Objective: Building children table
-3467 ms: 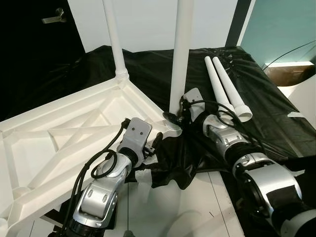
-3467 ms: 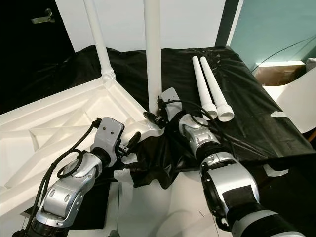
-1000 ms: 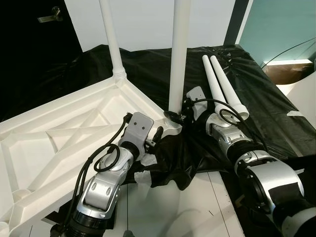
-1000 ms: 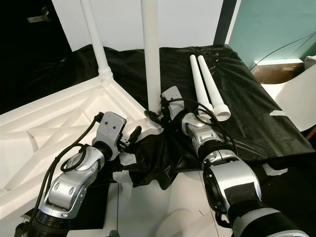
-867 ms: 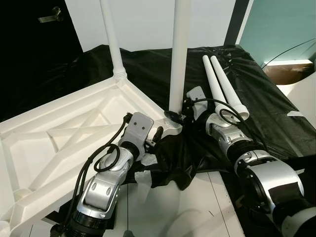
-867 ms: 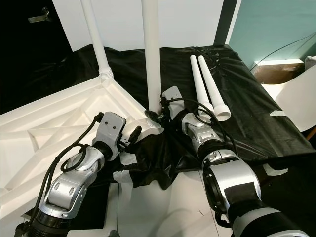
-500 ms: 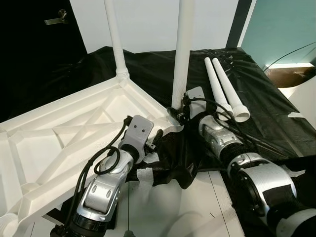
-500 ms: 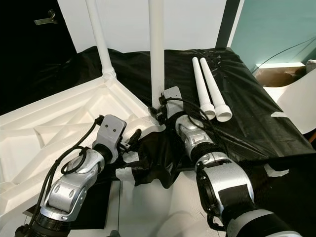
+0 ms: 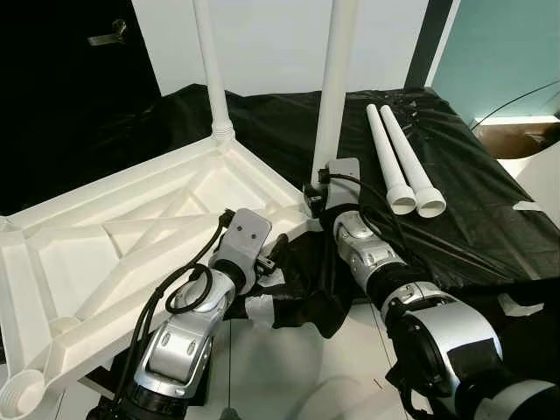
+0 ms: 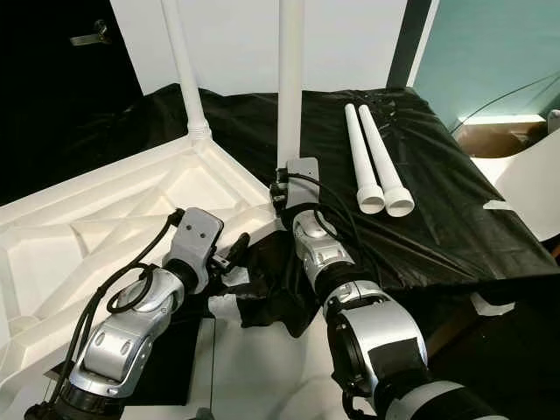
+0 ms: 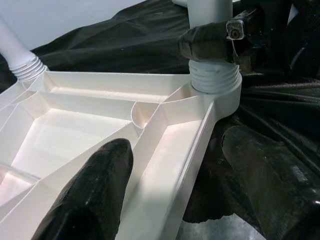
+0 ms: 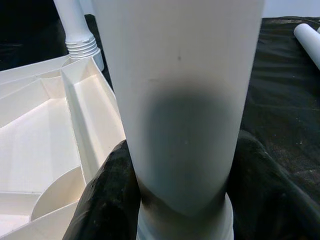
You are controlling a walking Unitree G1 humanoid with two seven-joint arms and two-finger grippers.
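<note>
R pincer (image 12: 177, 200) grips the upright leg (image 9: 337, 83) just above its threads, right at the corner socket (image 11: 216, 95) of the upturned top (image 9: 131, 236). L pincer (image 11: 175, 195) is open, fingers astride the top's rim just short of that socket. Looks like screwing the leg in: keep it vertical, twist w/o side push, brace the rim w/ L. Two spare legs (image 9: 402, 162) lie beyond R, on the black-draped table (image 9: 472, 219).

We see a black sheet (image 9: 472, 236) draped over the work surface. Behind it stand a white wall (image 9: 271, 44) and a teal panel (image 9: 507, 52).
</note>
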